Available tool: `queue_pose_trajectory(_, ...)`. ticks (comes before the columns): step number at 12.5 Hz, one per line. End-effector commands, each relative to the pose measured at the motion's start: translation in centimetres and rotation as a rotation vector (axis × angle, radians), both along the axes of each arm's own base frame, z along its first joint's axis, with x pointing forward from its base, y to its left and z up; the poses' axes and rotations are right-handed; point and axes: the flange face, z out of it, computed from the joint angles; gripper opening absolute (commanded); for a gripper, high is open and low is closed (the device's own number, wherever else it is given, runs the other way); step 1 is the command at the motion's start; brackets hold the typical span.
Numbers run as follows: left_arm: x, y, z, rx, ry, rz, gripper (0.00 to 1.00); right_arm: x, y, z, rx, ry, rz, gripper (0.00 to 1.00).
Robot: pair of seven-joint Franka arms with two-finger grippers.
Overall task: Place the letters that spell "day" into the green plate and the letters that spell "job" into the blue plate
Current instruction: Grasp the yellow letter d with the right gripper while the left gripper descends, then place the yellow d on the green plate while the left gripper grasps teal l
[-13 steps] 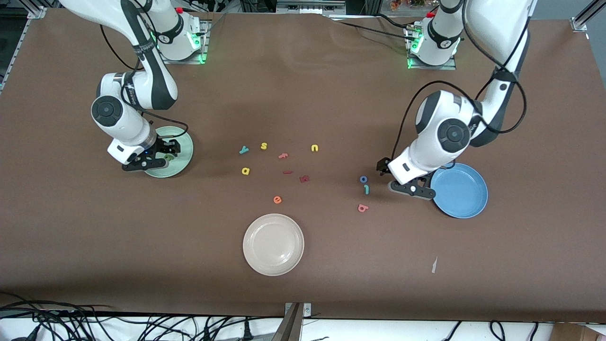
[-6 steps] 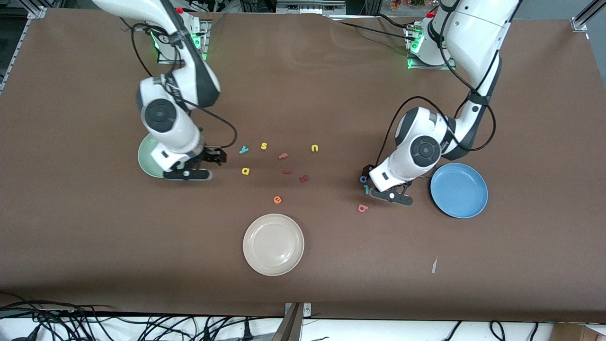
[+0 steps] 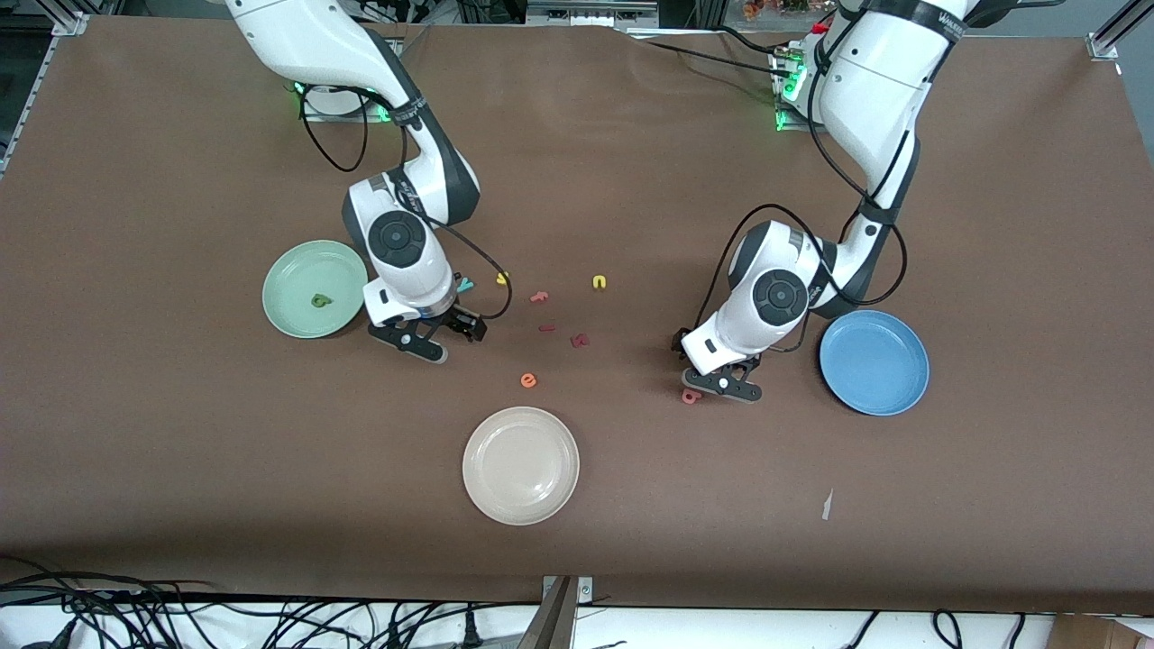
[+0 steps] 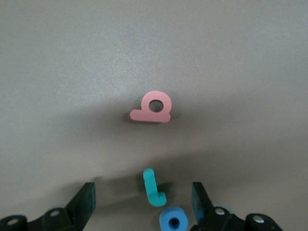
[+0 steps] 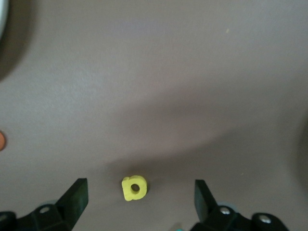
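The dark green "d" [image 3: 319, 300] lies in the green plate [image 3: 288, 311]. My right gripper [image 3: 451, 329] [image 5: 139, 195] hangs open low over the yellow "a" [image 5: 134, 187], which sits between its fingers untouched. The cyan "y" [image 3: 464, 285] peeks out beside that wrist. My left gripper [image 3: 699, 359] [image 4: 143, 199] is open over the cyan "j" [image 4: 154, 187] and the blue "o" [image 4: 172, 220], both between its fingers. The salmon "b" [image 4: 151, 108] [image 3: 691, 396] lies apart from them, nearer the front camera. The blue plate [image 3: 873, 362] holds nothing.
A cream-white plate [image 3: 520, 465] sits nearest the front camera. Loose letters lie mid-table: yellow "s" [image 3: 502, 278], salmon "f" [image 3: 539, 296], yellow "u" [image 3: 599, 282], orange "e" [image 3: 528, 380], and two dark red bits [image 3: 580, 340].
The right gripper left the green plate, where the "d" stays, and moved over the "a". The left gripper moved from beside the blue plate to over the "j" and "o".
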Motion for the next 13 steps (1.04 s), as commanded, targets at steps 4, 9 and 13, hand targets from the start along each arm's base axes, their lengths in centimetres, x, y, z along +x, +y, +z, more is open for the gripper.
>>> queue_pose_trajectory(4,0.7,-0.9,0.1,-0.009,-0.012,0.009,0.70,-1.6,2.9,-3.4,-0.016,0.005,0.021,0.58)
queue_pose_trajectory(9,0.4,-0.8,-0.3,-0.003,-0.005,0.004,0.60,-1.9,2.9,-3.9,-0.023,0.015,0.032,0.49)
queue_pose_trajectory(13,0.2,-0.7,-0.4,0.001,0.000,0.001,0.47,-1.6,2.4,-3.8,-0.034,0.012,0.064,0.15)
